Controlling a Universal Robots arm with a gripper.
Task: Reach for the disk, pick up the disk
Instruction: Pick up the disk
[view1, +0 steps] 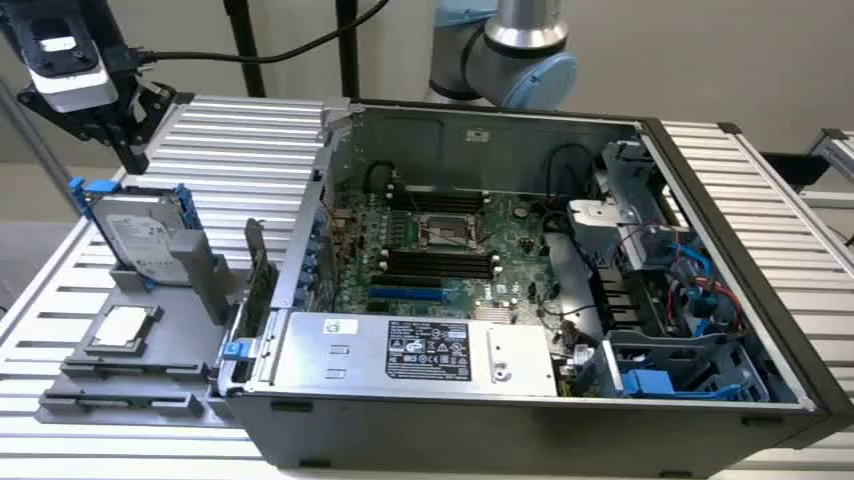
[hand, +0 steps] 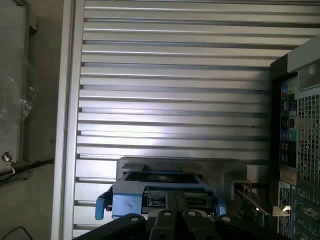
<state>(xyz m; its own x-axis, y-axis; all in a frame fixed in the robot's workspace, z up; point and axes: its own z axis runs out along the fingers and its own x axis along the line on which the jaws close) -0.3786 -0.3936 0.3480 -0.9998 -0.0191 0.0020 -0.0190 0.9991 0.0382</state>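
The disk (view1: 138, 238) is a silver-grey hard drive with a white label and blue carrier rails. It stands upright in a grey holder (view1: 160, 285) on the slatted table, at the exterior view's left. My gripper (view1: 134, 158) hangs above and slightly behind it, apart from it, with its fingers drawn together to a point and nothing held. In the wrist view the disk's top edge and blue rails (hand: 159, 196) lie just beyond the gripper (hand: 177, 212).
An open computer case (view1: 534, 290) with a motherboard takes up the centre and the exterior view's right. A small square silver chip (view1: 123, 327) sits on a grey tray in front of the disk. A dark card (view1: 254, 275) stands between the holder and the case.
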